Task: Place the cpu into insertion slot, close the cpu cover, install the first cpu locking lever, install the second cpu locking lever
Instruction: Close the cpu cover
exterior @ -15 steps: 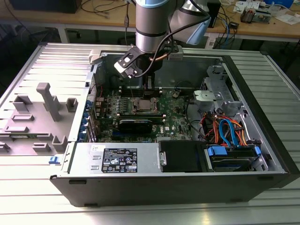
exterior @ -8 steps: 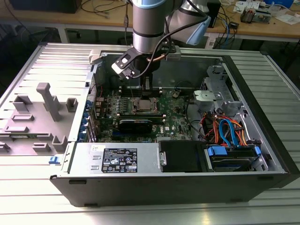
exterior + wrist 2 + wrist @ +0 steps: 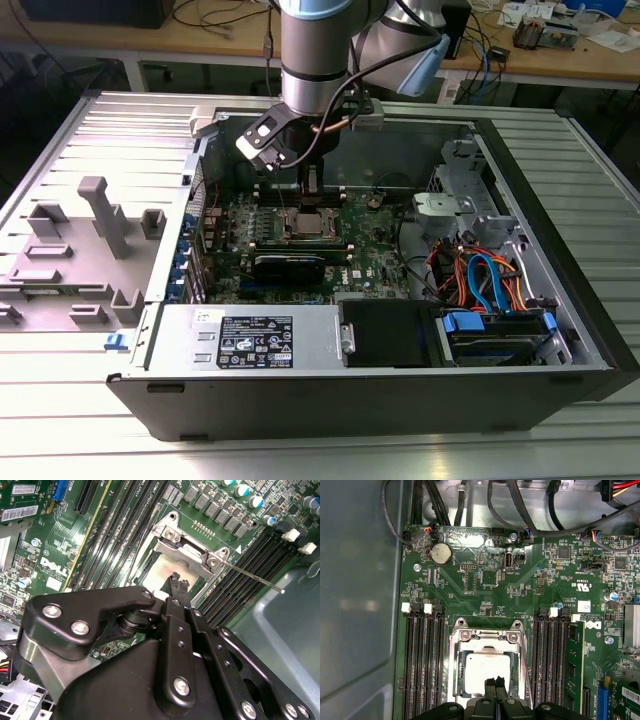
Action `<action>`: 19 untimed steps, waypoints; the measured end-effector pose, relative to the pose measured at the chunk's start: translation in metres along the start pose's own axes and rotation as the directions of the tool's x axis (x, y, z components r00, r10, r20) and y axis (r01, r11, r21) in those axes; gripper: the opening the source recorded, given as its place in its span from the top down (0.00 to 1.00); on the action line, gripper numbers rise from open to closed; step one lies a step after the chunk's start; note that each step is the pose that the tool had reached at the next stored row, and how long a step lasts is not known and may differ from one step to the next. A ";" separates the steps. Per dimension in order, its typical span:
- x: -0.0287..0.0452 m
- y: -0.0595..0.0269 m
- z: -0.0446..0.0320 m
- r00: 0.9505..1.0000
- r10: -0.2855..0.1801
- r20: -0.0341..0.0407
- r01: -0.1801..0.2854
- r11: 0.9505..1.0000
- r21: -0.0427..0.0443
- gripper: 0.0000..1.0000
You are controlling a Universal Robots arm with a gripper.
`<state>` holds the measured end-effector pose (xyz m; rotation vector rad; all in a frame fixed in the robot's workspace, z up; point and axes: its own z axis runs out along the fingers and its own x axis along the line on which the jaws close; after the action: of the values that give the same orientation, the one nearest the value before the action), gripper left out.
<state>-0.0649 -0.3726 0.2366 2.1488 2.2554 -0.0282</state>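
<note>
Black gripper [image 3: 178, 583] linkage is closest in the second wrist view. Fingers are pinched together with nothing between them. Tips sit directly over the cpu [image 3: 480, 667]; can't tell if they touch. Cpu lies flat in its socket on the motherboard [image 3: 375, 255], centre of the exterior view, with the cpu cover [image 3: 487, 639] framing it. One thin lever rod [image 3: 252, 577] juts out sideways.

The arm [image 3: 318, 50] was held vertically, wrist lowermost. The hand [image 3: 495, 682] was pointed downward, its two slim black fingertips [image 3: 174, 580] pressed together.
</note>
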 end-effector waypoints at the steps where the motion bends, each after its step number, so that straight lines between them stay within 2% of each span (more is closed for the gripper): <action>1: 0.0000 0.0000 0.0000 1.000 0.000 0.000 0.000 1.000 0.000 0.89; 9: -0.0001 -0.0001 0.0001 1.000 -0.001 0.000 0.001 1.000 0.000 0.89; 19: -0.0005 -0.0072 0.0089 1.000 -0.024 -0.001 0.024 1.000 -0.001 0.89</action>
<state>-0.0720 -0.3737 0.2277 2.1225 2.2811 -0.0265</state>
